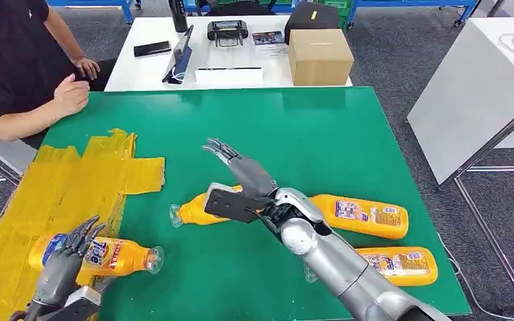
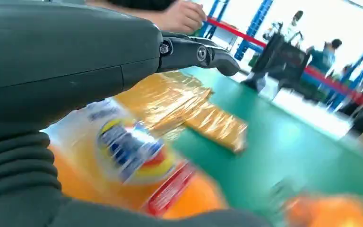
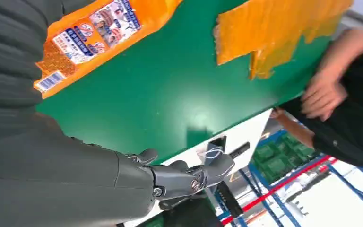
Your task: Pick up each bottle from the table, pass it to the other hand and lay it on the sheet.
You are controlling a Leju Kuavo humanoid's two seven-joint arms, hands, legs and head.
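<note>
An orange bottle [image 1: 117, 257] with a blue and red label lies on its side across the right edge of the yellow sheet [image 1: 60, 187], cap pointing right. My left hand [image 1: 63, 257] is over its base end with fingers spread and straight, not wrapped around it; the left wrist view shows the bottle [image 2: 132, 165] just beneath the hand [image 2: 189, 51]. My right hand [image 1: 237, 164] hovers open above mid-table. Under its wrist an orange neck with a clear cap [image 1: 191, 212] sticks out left, and a labelled bottle body [image 1: 365, 215] [image 3: 94, 28] shows on the right. Another bottle [image 1: 398, 264] lies nearer.
A person sits at the far left corner with hands [image 1: 73, 93] [image 3: 324, 94] at the table edge. Behind the green table [image 1: 321, 134] stands a white table with a cardboard box [image 1: 319, 55], a phone and other items. A white table [image 1: 468, 100] stands to the right.
</note>
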